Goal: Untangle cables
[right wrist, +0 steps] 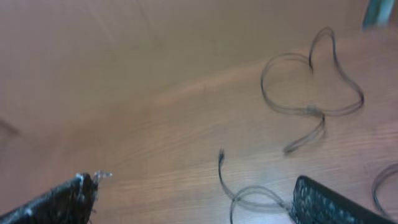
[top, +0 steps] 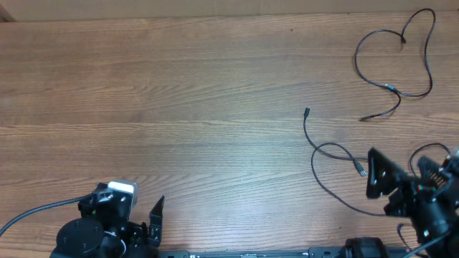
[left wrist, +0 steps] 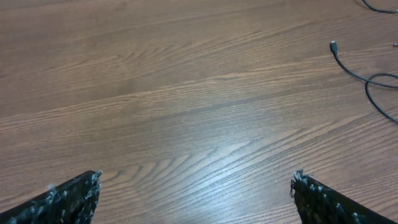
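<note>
Two thin black cables lie apart on the wooden table at the right. The far cable forms an open loop near the back right corner and also shows in the right wrist view. The near cable runs from a small plug into a loop toward the front right, and also shows in the left wrist view and the right wrist view. My right gripper is open and empty, just right of the near cable's loop. My left gripper is open and empty at the front left.
The wooden table stretches bare across the left and middle. A thick black arm wire trails off the front left edge. The arm bases sit along the front edge.
</note>
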Tool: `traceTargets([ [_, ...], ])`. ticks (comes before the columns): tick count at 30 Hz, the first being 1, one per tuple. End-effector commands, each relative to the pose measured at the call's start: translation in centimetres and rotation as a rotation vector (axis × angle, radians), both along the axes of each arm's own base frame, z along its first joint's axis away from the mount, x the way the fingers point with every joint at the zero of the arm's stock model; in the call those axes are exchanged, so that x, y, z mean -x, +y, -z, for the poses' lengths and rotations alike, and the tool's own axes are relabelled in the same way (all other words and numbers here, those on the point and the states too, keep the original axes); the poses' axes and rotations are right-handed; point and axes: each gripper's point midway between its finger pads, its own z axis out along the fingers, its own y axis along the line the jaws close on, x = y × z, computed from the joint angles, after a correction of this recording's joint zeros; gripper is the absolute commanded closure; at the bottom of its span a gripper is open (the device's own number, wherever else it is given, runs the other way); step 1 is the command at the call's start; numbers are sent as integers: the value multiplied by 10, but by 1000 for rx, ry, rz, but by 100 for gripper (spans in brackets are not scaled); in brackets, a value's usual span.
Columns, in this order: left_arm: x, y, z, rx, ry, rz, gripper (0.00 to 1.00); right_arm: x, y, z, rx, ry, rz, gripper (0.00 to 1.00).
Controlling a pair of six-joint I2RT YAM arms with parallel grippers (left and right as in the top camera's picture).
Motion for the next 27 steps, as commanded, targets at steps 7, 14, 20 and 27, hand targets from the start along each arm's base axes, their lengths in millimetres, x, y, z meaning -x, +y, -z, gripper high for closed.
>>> traceTargets([
  [7, 0, -1, 0, 17, 0, -7, 0, -20, 14, 37, -33, -302, -85, 0],
  [14, 0, -1, 0, 17, 0, -7, 0, -50, 9, 89, -17, -450, -62, 0],
  [20, 0, -1, 0, 17, 0, -7, 0, -61, -21, 122, 6, -475, 109, 0],
  [27, 0, -1, 0, 17, 0, -7, 0, -70, -41, 148, 20, -491, 224, 0],
])
